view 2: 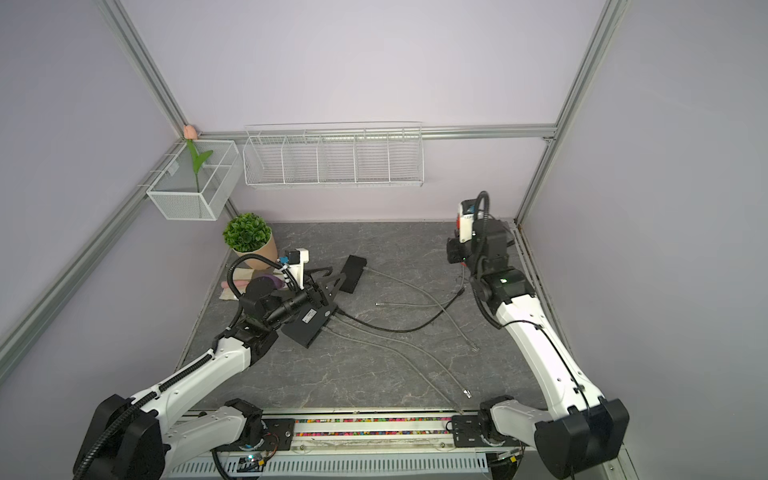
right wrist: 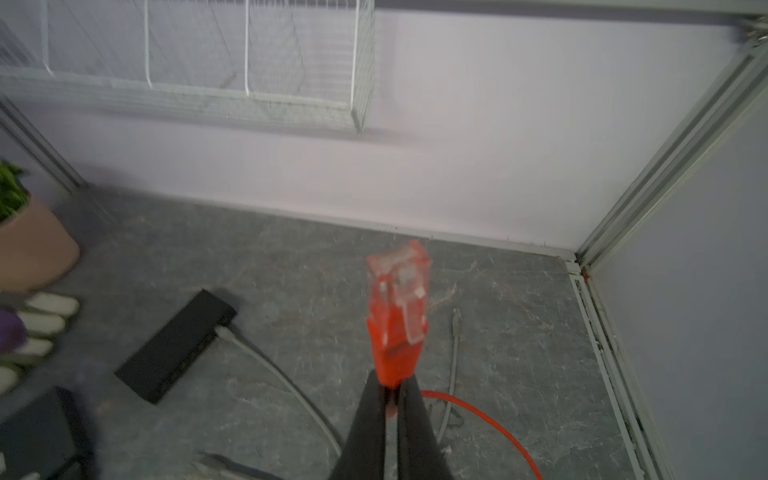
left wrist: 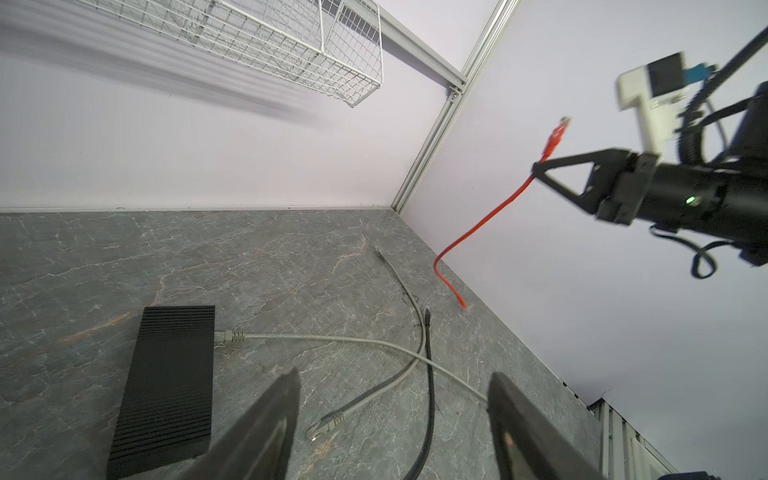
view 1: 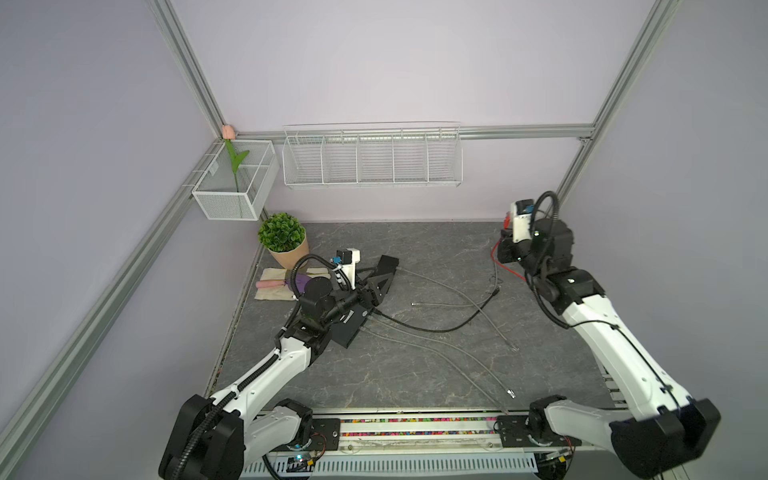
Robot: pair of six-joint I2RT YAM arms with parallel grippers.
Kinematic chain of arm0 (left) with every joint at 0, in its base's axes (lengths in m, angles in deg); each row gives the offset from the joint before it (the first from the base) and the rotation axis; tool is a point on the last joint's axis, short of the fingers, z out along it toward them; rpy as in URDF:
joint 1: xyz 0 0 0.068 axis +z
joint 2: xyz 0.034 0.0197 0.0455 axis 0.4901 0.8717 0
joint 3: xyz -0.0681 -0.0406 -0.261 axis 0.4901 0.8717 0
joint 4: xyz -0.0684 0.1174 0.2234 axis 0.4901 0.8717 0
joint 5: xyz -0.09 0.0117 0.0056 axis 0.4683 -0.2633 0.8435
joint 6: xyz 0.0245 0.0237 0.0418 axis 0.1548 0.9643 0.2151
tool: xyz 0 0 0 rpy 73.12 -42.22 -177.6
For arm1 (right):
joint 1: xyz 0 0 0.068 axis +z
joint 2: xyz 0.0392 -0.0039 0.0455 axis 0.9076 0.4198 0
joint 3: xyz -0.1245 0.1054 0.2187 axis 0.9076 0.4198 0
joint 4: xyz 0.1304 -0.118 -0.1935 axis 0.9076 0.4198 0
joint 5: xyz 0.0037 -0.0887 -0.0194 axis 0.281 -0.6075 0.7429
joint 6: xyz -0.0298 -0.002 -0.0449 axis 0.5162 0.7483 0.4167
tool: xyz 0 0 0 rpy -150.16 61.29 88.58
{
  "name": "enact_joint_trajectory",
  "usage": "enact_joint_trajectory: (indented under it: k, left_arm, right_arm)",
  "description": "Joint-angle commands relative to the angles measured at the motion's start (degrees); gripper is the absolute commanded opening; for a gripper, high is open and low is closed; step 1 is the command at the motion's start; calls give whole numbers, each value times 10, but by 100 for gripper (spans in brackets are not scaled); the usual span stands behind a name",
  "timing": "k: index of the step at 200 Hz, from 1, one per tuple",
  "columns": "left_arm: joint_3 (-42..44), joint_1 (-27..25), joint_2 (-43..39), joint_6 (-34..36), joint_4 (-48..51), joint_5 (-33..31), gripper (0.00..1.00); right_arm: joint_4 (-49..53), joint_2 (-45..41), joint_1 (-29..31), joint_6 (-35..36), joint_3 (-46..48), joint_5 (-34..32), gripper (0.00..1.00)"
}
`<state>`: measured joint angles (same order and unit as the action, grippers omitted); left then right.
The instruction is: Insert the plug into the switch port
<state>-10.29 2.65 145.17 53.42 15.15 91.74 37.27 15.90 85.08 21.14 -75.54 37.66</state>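
The red plug sticks up from my right gripper, which is shut on its base. The plug's red cable trails down to the table. This gripper is raised at the back right; in the left wrist view the plug stands above the fingers. The black switch lies at mid-left with several cables in its side, partly under my left arm. My left gripper is open and holds nothing. It is low beside a ribbed black box, over a loose grey plug.
Grey cables and a black cable sprawl over the stone table, with loose plugs on the right. A potted plant and a cloth with items sit back left. Wire baskets hang on the back wall.
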Motion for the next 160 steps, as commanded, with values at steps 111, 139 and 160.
enact_joint_trajectory:
  k: [111,139,160]
  left_arm:
    - [46,-3,116,-23,-162,84,67]
    - [36,-5,157,-28,-191,93,67]
    - [22,-13,175,-22,-188,87,67]
  right_arm:
    - [-112,123,154,149,120,186,7]
    - [-104,124,155,159,118,227,7]
    - [-102,125,158,160,118,231,7]
